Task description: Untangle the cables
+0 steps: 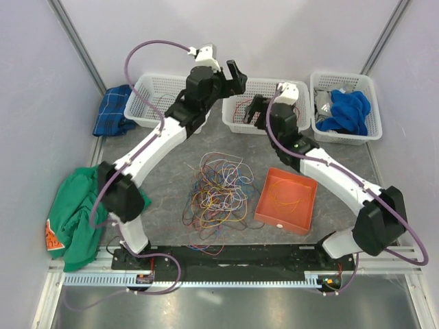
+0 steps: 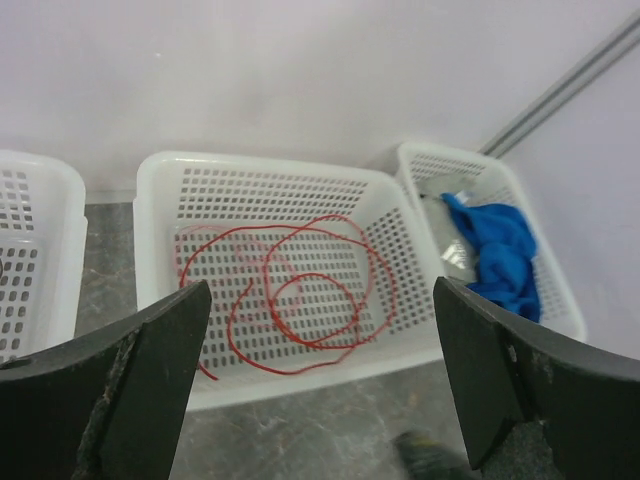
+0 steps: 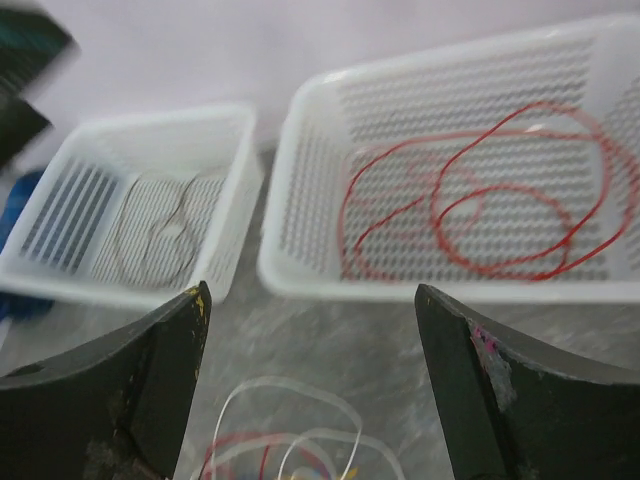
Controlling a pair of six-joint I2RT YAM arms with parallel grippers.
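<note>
The cables [image 1: 217, 188] lie in a many-coloured tangle on the grey table between the arms. A red cable [image 2: 300, 290] lies looped in the middle white basket [image 2: 260, 160]; it also shows in the right wrist view [image 3: 480, 210]. My left gripper [image 1: 236, 75] is open and empty, held above the table in front of that basket [image 1: 236, 127]. My right gripper [image 1: 252, 110] is open and empty, well above the table in front of the same basket, beyond the tangle. White cable loops [image 3: 290, 430] of the tangle show below its fingers.
A left white basket [image 1: 147, 77] holds a thin dark wire [image 3: 160, 225]. A right basket [image 1: 343, 73] holds blue cloth [image 2: 500, 250]. An orange tray [image 1: 287, 200] with a thin wire lies right of the tangle. Green cloth [image 1: 79, 212] and blue plaid cloth [image 1: 113, 110] lie at the left.
</note>
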